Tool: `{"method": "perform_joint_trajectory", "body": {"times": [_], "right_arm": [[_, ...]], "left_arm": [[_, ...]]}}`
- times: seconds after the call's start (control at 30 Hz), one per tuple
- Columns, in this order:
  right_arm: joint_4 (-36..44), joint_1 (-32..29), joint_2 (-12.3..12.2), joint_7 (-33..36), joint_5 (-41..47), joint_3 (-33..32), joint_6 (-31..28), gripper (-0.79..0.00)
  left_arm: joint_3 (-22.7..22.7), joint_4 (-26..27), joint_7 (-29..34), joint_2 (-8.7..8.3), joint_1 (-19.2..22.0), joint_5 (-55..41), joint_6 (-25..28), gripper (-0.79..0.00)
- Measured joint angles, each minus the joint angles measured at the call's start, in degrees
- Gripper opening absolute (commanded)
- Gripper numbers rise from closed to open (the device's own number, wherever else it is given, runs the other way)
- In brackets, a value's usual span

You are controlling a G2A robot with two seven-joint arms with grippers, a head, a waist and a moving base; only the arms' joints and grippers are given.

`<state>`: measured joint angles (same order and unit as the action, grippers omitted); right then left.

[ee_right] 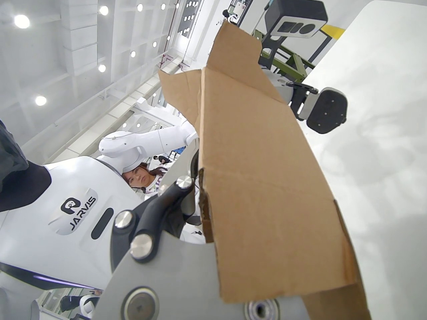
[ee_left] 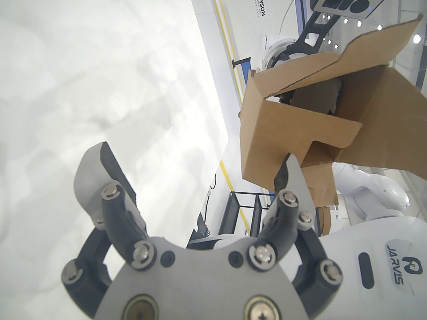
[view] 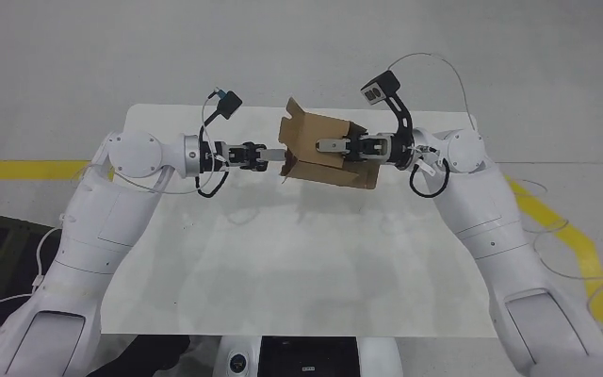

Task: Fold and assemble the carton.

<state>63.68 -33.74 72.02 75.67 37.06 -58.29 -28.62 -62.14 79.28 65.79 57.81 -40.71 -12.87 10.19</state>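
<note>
A brown cardboard carton (view: pixel 325 151), partly folded with its flaps standing open, hangs in the air above the far side of the white table (view: pixel 283 273). My right gripper (view: pixel 327 146) comes in from the carton's right side and is shut on one of its walls. In the right wrist view that wall (ee_right: pixel 267 184) covers one finger, and the other finger (ee_right: pixel 181 174) presses on its inner side. My left gripper (view: pixel 274 155) is open at the carton's left end. In the left wrist view one fingertip (ee_left: pixel 289 171) sits against the lower flap (ee_left: pixel 267 141), and the other (ee_left: pixel 106 164) stands apart.
The table's far edge lies just behind the carton. Yellow floor lines run past the table on the left (view: pixel 38 170) and right (view: pixel 556 226). A thin cable (view: pixel 452 71) loops above the right arm. Bare tabletop stretches in front of both arms.
</note>
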Motion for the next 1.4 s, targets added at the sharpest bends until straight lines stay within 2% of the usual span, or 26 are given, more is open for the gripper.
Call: {"method": "perform_joint_trajectory", "body": {"times": [0.97, 1.17, 1.4], "right_arm": [[3.09, -0.69, 0.07, 0.56, 0.88, 1.61, 0.56, -0.785], [-0.01, -0.41, -0.2, -2.08, 0.58, -0.46, -1.71, -0.785], [-1.35, -0.95, -0.37, -10.28, -1.17, -2.98, -2.98, -0.785]], "left_arm": [[0.03, -0.5, -0.24, 0.24, 0.47, -1.91, -0.81, 0.0], [-0.69, -0.28, -0.08, 0.09, 0.22, -2.37, -0.73, 0.0], [-1.14, 0.79, -0.39, -0.23, -0.94, -0.35, -0.02, 0.0]]}}
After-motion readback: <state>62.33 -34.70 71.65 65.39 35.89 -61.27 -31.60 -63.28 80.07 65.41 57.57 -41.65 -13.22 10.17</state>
